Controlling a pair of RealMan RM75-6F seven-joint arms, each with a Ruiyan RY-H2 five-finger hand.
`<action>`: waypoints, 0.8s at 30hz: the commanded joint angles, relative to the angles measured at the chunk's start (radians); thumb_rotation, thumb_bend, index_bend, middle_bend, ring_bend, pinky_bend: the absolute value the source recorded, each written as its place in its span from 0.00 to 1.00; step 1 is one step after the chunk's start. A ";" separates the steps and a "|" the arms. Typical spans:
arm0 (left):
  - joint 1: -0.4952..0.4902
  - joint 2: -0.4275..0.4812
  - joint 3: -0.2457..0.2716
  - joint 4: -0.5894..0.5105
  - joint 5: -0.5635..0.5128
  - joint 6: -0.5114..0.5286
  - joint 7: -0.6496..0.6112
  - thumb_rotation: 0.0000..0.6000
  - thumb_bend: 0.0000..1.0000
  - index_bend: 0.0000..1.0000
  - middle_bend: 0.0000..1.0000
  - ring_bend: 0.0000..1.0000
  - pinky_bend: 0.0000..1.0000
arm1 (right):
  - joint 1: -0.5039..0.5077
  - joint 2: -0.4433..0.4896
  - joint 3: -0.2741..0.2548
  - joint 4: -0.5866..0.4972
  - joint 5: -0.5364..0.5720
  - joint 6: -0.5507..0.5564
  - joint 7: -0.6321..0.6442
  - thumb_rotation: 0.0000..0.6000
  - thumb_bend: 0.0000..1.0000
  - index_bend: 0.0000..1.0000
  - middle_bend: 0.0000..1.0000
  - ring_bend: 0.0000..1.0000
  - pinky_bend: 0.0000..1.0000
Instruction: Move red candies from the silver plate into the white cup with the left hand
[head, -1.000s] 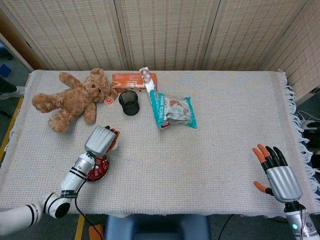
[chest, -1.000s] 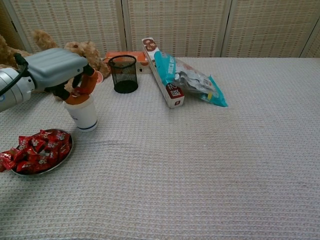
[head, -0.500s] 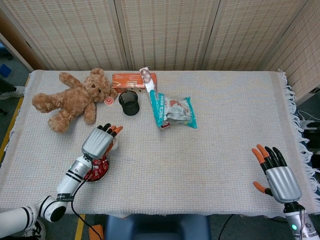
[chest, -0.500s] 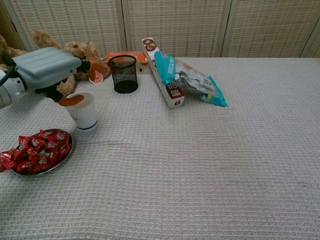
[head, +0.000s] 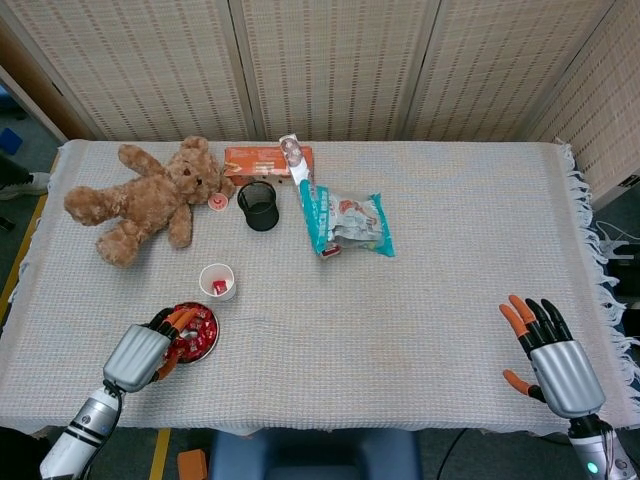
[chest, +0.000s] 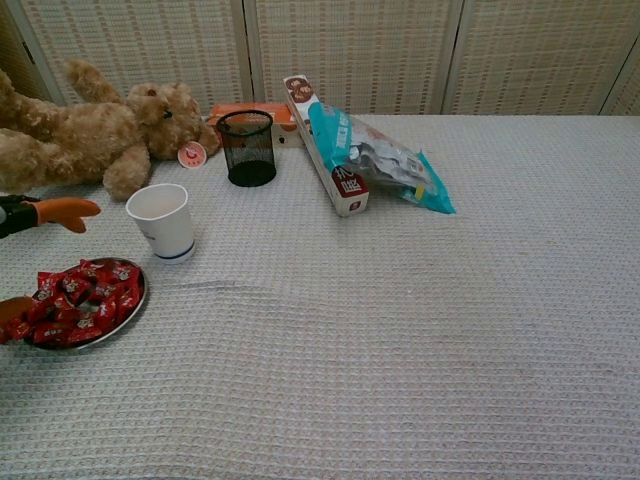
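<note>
From the head view, the left hand (head: 143, 350) has drawn back from above the white cup (head: 217, 281), where it hovered a second ago, to the near edge of the table (head: 450, 300); its orange-tipped fingers (head: 180, 318) now reach over the near-left rim of the silver plate (head: 209, 341), apart and holding nothing that can be seen. The red candies (head: 197, 330) lie heaped on the plate, and one red candy shows inside the cup, which stands upright just beyond the plate. The right hand (head: 553, 358) rests at the near right edge of the table, fingers spread and empty, much as before. A teddy bear (head: 145, 198), a black mesh pot (head: 259, 205), an orange box (head: 266, 161) and a teal snack bag (head: 345, 222) lie toward the far side, unmoved. In the chest view, the left hand has gone almost wholly out of frame: only fingertips (chest: 68, 209) remain at the left edge, one above the plate and one touching the candy pile beside the plate's rim (chest: 140, 300). The cup (chest: 163, 221), no longer covered by the hand, stands open between bear and plate.
</note>
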 joint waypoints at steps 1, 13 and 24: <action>0.037 -0.043 0.009 0.055 0.001 0.023 0.022 1.00 0.35 0.00 0.13 0.13 0.71 | 0.000 0.001 -0.008 -0.001 -0.013 0.000 0.001 1.00 0.07 0.00 0.00 0.00 0.00; 0.087 -0.159 -0.019 0.182 -0.051 0.011 0.089 1.00 0.35 0.05 0.15 0.16 0.77 | -0.007 0.011 -0.016 0.003 -0.032 0.013 0.019 1.00 0.07 0.00 0.00 0.00 0.00; 0.103 -0.224 -0.059 0.284 -0.078 0.010 0.109 1.00 0.35 0.12 0.21 0.22 0.83 | -0.008 0.009 -0.015 0.002 -0.033 0.012 0.013 1.00 0.07 0.00 0.00 0.00 0.00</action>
